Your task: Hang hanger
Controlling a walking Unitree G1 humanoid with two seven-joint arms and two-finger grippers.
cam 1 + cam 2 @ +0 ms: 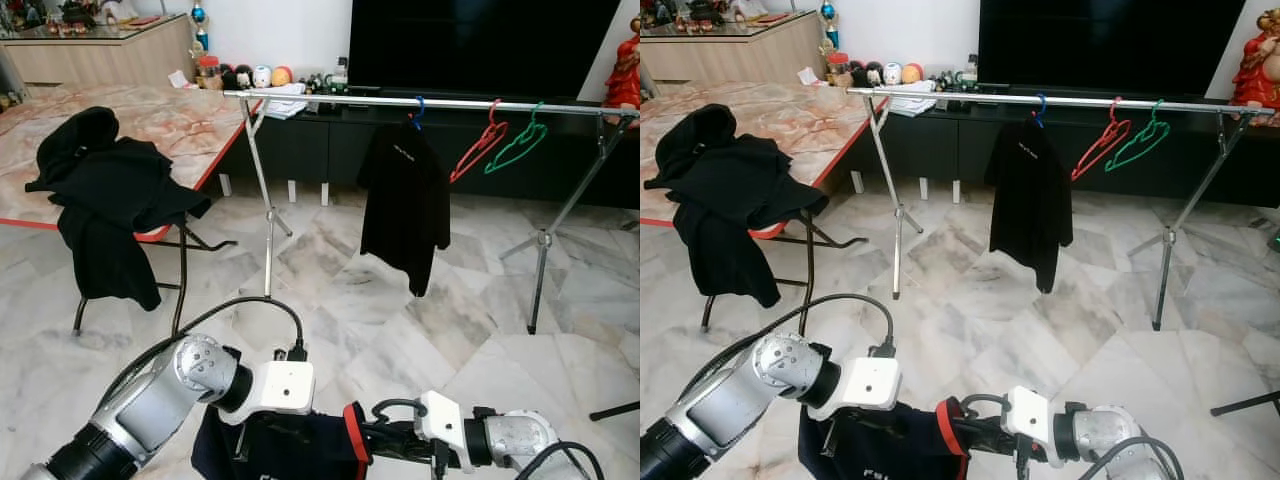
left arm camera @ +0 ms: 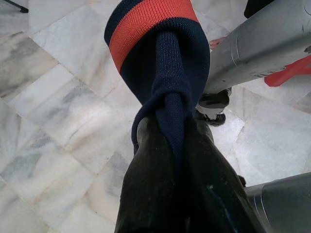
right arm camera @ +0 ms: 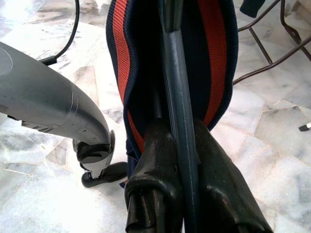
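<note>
Our left gripper [image 2: 167, 131] pinches the navy garment [image 2: 160, 58]; our right gripper [image 3: 180, 141], clamped on a dark hanger [image 3: 177, 92] inside it, has the rail [image 1: 420, 101] far ahead.

We note white-grey marble floor [image 1: 400, 330] underfoot; beyond the hands, a black TV console [image 1: 330, 150] against the white wall [image 1: 290, 30]; marble-topped folding table [image 1: 150, 125] ahead-left.
</note>
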